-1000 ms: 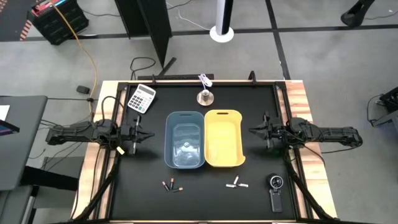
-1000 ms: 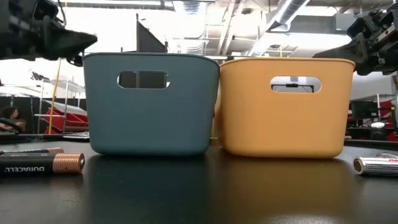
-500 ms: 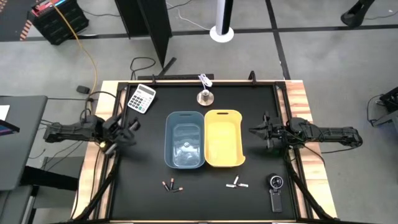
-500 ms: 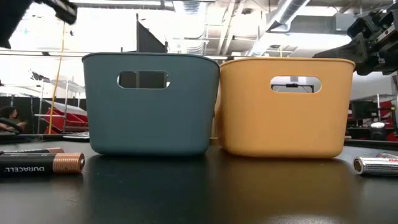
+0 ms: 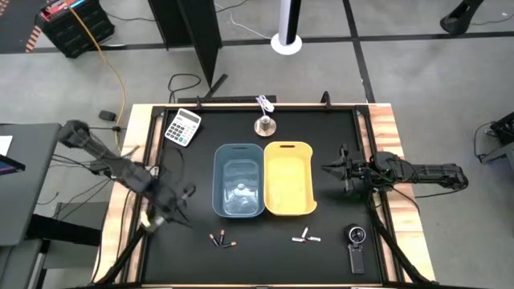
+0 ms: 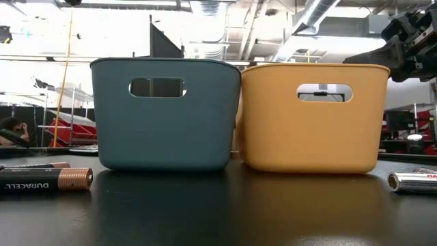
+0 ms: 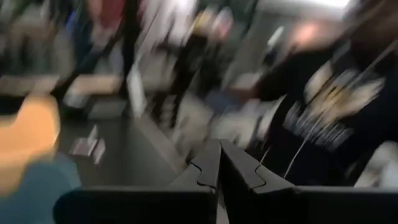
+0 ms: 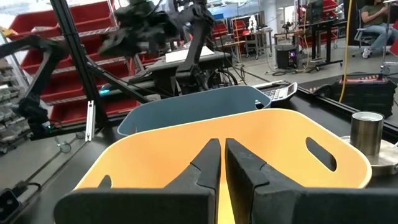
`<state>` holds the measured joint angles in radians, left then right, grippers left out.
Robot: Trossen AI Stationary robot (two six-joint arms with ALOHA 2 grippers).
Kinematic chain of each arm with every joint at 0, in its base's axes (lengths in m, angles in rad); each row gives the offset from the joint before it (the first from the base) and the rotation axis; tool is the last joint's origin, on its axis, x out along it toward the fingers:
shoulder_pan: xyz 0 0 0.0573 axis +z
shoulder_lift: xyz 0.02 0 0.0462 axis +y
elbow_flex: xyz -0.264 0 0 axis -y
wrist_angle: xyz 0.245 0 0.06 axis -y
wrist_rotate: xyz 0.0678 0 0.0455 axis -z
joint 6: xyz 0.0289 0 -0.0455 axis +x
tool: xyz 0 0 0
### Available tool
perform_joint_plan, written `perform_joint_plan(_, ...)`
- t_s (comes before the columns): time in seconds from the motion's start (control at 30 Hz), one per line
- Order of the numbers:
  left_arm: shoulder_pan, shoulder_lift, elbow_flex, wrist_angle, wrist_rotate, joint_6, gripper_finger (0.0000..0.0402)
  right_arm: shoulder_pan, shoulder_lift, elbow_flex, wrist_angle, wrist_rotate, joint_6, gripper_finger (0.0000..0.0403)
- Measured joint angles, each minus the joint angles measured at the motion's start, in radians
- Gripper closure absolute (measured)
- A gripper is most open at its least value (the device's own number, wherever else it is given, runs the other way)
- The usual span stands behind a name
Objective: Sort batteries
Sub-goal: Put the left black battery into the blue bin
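Three dark batteries (image 5: 218,240) lie on the black mat near the table's near edge, in front of the blue bin (image 5: 238,181). Light ones (image 5: 306,237) lie in front of the yellow bin (image 5: 289,178). The low view shows a dark, copper-tipped battery (image 6: 48,179) and a silvery one (image 6: 413,181) lying on their sides. My left gripper (image 5: 185,195) hovers shut, left of the blue bin and farther from me than the dark batteries; its wrist view is blurred. My right gripper (image 5: 325,168) waits shut beside the yellow bin's right wall.
A calculator (image 5: 183,126) and a small metal cylinder (image 5: 264,125) sit near the far edge. A black round-dialled gadget (image 5: 356,245) lies at the near right. The two bins stand side by side mid-table. Bare mat lies left of the blue bin.
My left arm has swung from the table's left edge toward the near edge and inward toward the dark batteries, turning as it went, and has left the low view. The right arm, bins and batteries have kept still.
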<state>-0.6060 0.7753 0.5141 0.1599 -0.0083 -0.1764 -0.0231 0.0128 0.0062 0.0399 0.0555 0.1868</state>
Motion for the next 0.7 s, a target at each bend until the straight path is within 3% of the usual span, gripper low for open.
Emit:
perform_joint_plan(0.17, -0.166, 0.245, 0.228, -0.328, -0.324, -0.125, 0.0356, 0.001, -0.001, 0.004, 0.002, 0.0, 0.023, 0.036)
perform_joint_plan(0.27, -0.228, 0.391, 0.36, -0.497, -0.431, -0.243, 0.0327, 0.001, -0.001, 0.005, 0.001, 0.0, 0.023, 0.036)
perform_joint_plan(0.5, -0.267, 0.708, 0.566, -0.709, -0.426, -0.457, 0.0268, 0.001, -0.001, 0.007, 0.003, 0.0, 0.023, 0.036)
perform_joint_plan(0.7, -0.251, 0.914, 0.679, -0.84, -0.411, -0.501, 0.0258, 0.001, -0.001, 0.008, 0.004, 0.0, 0.015, 0.036)
